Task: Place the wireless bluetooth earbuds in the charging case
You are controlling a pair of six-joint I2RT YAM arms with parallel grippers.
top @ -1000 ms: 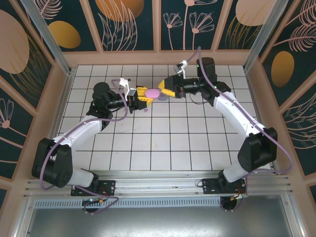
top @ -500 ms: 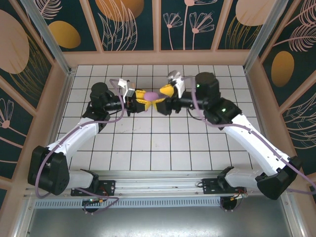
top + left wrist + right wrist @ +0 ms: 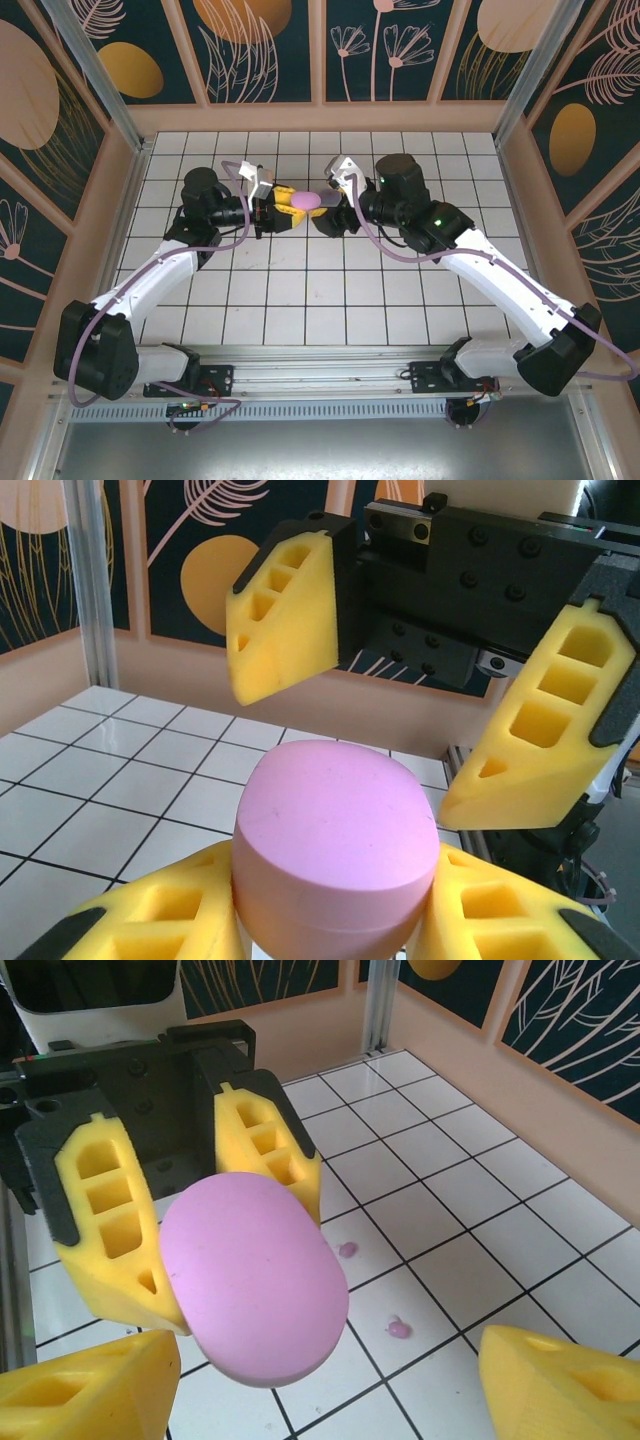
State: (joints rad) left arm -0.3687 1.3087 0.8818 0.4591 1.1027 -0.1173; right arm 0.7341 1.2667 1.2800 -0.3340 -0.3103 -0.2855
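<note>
Earbuds (image 3: 347, 1250) of tiny, pebble-like, purple-pink plastic are seen in the right wrist view, lying on the white tiled table (image 3: 500, 1210). Each is far smaller than one tile. Two are counted there. The first is set close to a grid line, just right of the held case as that view shows it. The second earbud (image 3: 398, 1328) is set a little nearer the camera, in the neighbouring tile. The two are kept apart from each other and are touched by nothing. Their finer shape cannot be told at that size.

One charging case (image 3: 335, 830) is counted, a rounded, pill-shaped shell of pinkish-lavender plastic. A seam is seen running round it, and its halves are closed together. It is held off the table, over the far middle of the tiled surface. It is pinched between the two yellow foam fingers (image 3: 150, 925) of the left gripper (image 3: 288, 199).

The jaws of the right gripper (image 3: 320, 1390) are spread wide. Its two yellow foam fingers are faced toward the case and kept apart from it. Two grippers are counted, with four foam fingers in all.
</note>
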